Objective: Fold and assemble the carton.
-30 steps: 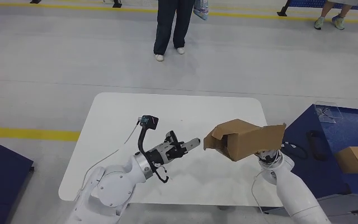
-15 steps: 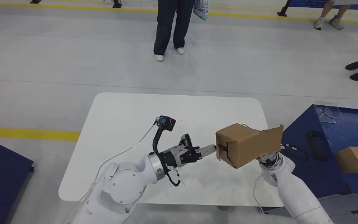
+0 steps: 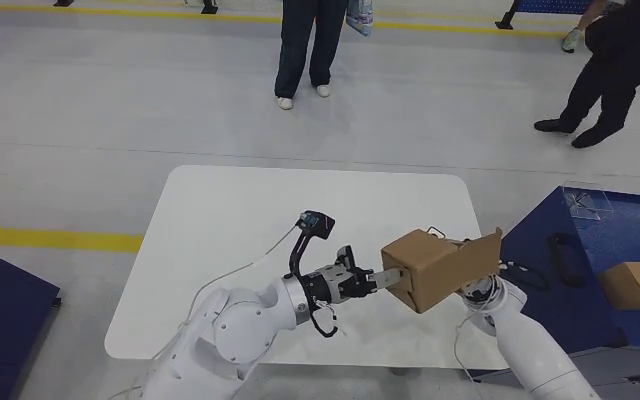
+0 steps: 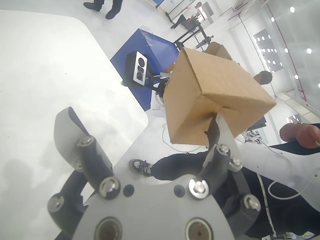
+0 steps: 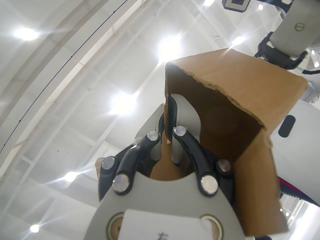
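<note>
A brown carton (image 3: 430,268) hangs in the air over the table's front right part, one flap (image 3: 482,250) standing open at its right end. My right gripper (image 5: 168,106) is shut on one carton wall (image 5: 237,96) from below, one finger inside and one outside. My left gripper (image 3: 378,281) is at the carton's left end. In the left wrist view the left gripper (image 4: 140,119) is open wide, and one fingertip (image 4: 217,123) touches the closed end face of the carton (image 4: 200,96).
The white table (image 3: 300,210) lies below both arms. A blue stand (image 3: 580,245) with a dark cable, a clear holder (image 3: 588,198) and a small cardboard box (image 3: 622,285) sits just right of the table. People stand on the floor beyond.
My left arm moved right until a fingertip met the carton. The carton's left end flap went from open to folded shut, and the carton came down a little.
</note>
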### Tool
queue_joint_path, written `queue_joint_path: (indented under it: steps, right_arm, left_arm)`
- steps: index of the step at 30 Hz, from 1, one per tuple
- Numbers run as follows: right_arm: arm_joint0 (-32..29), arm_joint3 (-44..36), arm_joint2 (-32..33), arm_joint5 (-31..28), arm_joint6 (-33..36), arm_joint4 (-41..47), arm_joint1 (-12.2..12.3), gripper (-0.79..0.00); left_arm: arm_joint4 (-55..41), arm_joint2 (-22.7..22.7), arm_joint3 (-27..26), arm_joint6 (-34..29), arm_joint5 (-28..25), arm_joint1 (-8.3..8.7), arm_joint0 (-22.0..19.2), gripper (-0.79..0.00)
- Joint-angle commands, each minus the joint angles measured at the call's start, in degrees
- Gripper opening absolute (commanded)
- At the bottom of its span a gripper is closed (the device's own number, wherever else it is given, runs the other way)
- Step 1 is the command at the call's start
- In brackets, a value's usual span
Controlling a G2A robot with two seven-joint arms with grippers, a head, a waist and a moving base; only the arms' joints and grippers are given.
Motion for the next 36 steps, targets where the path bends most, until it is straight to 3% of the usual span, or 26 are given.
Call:
queue_joint_path:
  steps: [1, 12, 20, 24, 31, 36]
  right_arm:
    - [0.03, -0.12, -0.4, -0.18, 0.19, 0.06, 0.24, -0.785]
    - [0.87, -0.07, -2.75, -1.02, 1.03, 0.72, 1.51, -0.785]
    - [2.14, 1.53, -3.55, -1.11, 1.11, 0.3, 2.25, -0.785]
    - [2.86, 2.81, -3.25, -0.36, 0.36, 0.84, 2.43, -0.785]
    - [2.86, 2.81, -3.25, -0.36, 0.36, 0.84, 2.43, -0.785]
    - [2.86, 2.81, -3.25, -0.36, 0.36, 0.84, 2.43, -0.785]
  left_arm:
    - [0.14, 0.59, 0.65, -0.17, 0.41, -0.15, -0.5, 0.0]
    - [-0.1, 3.49, 4.26, 0.58, 1.06, -1.25, -3.36, 0.0]
    - [0.09, 2.31, 4.29, 0.61, 1.93, -1.3, -3.36, 0.0]
    - [-0.23, -0.96, 1.46, 0.56, 1.93, -0.64, -0.81, 0.0]
    - [-0.17, -9.8, -5.95, -0.08, 0.63, 1.24, 7.07, 0.0]
    - [-2.18, -13.89, -9.38, 0.74, -5.29, 2.04, 11.94, 0.0]
